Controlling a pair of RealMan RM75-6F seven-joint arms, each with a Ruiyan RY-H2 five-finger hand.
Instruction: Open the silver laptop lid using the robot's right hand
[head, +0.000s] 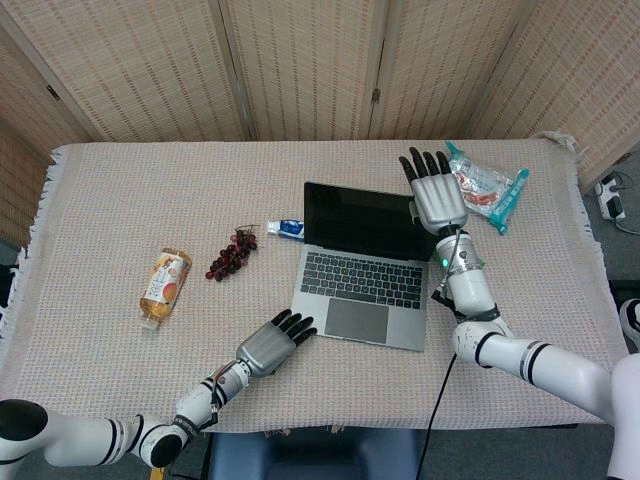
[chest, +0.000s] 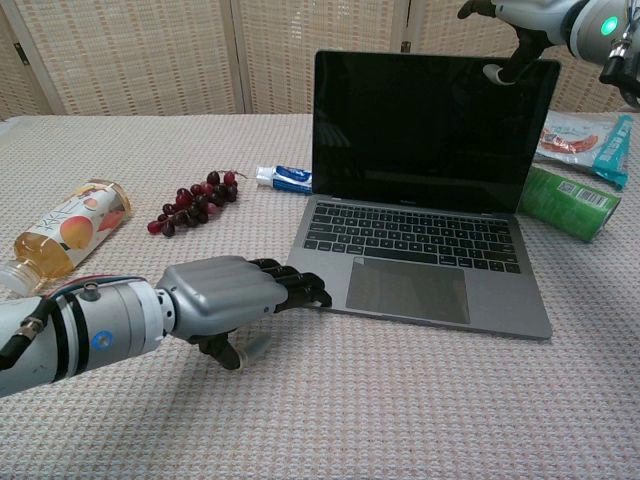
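Note:
The silver laptop (head: 360, 272) stands open in the middle of the table, its dark screen (chest: 430, 140) close to upright and facing me. My right hand (head: 438, 198) is at the lid's top right corner with its fingers straight and spread. In the chest view the right hand (chest: 545, 15) reaches over the top edge, and its thumb (chest: 497, 72) touches the lid's corner from the front. My left hand (head: 270, 343) rests on the cloth by the laptop's front left corner and holds nothing; the left hand's fingertips are on the laptop base.
Left of the laptop lie a toothpaste tube (head: 285, 228), a bunch of dark grapes (head: 230, 255) and a juice bottle (head: 165, 285) on its side. A green can (chest: 570, 203) and a teal snack packet (head: 490, 185) lie to the right. A folding screen stands behind the table.

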